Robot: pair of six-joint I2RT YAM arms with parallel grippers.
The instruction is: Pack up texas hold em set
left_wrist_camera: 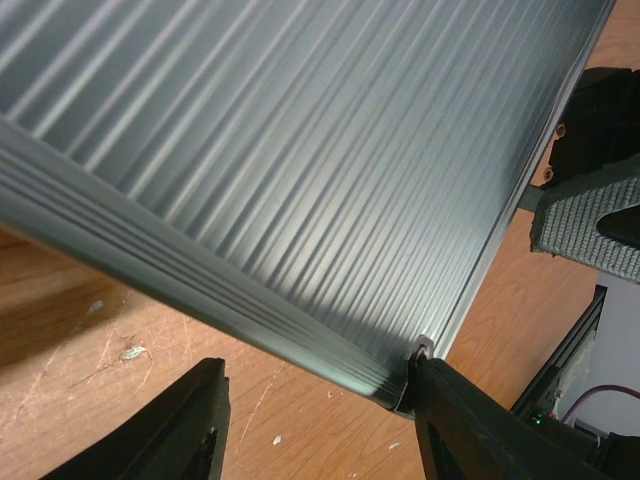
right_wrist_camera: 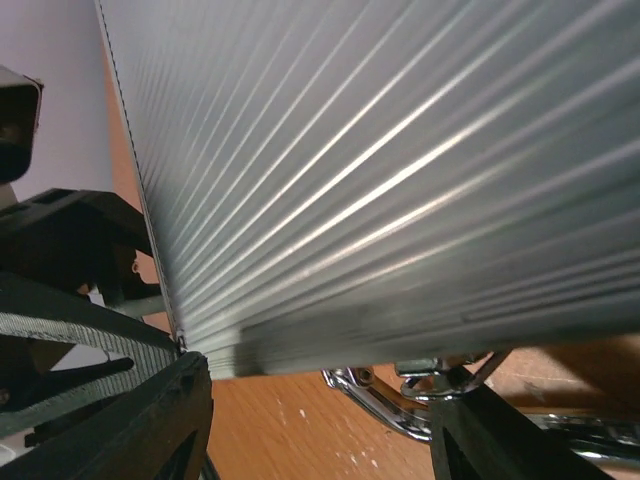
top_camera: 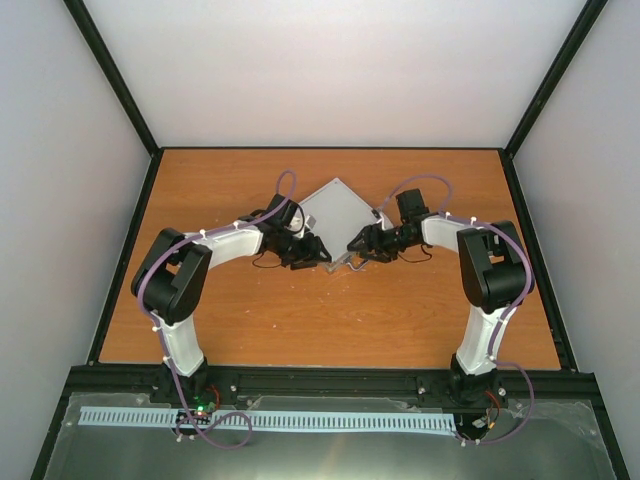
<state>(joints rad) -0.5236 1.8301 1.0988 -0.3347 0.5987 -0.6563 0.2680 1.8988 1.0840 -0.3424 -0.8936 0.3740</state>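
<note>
Left wrist view, bottom edge: my left gripper (left_wrist_camera: 318, 372) stands about half open. Its right-hand finger (left_wrist_camera: 470, 420) touches the near corner of the case (left_wrist_camera: 300, 150). The left-hand finger is clear of the case, with bare table (left_wrist_camera: 100, 350) showing between them. Nothing is clamped.

Right wrist view, bottom edge: my right gripper (right_wrist_camera: 328, 380) is also parted about halfway. The chrome handle (right_wrist_camera: 395, 400) of the case lies in the gap between the fingers. I cannot tell whether the right-hand finger touches it. The finger at lower left meets a corner of the case. No grip is made.

Above the fingers, the ribbed silver lid fills both wrist views. The case is closed.

Top view: the case sits at the centre of the table, turned corner-on like a diamond. Its near corner lies between my two grippers, which face each other from left and right.
</note>
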